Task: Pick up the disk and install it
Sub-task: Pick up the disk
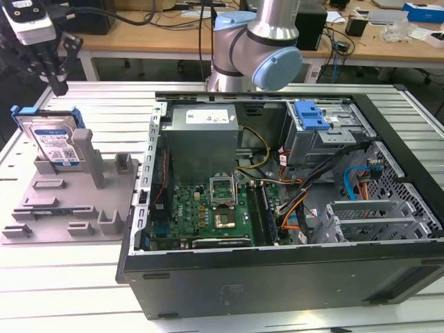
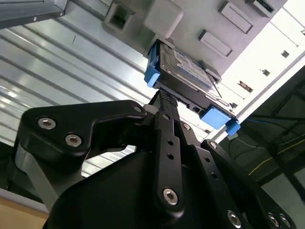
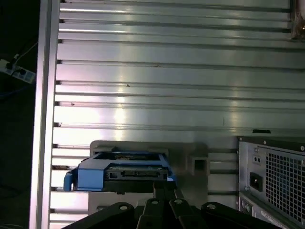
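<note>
The disk (image 1: 55, 142) stands on edge in a grey tray (image 1: 62, 208) at the exterior view's left, probably so that its top edge can be grasped from above. The gripper (image 1: 61, 87) hangs just above it, fingers together and holding nothing. The tray and an open computer case (image 1: 277, 277) sit on a slatted metal table (image 1: 62, 277), with cluttered desks (image 1: 139, 35) beyond.

My arm (image 1: 267, 41) is reaching toward the exterior view's far left, the gripper (image 1: 61, 87) hanging there pointing downward, its fingers pressing together.
</note>
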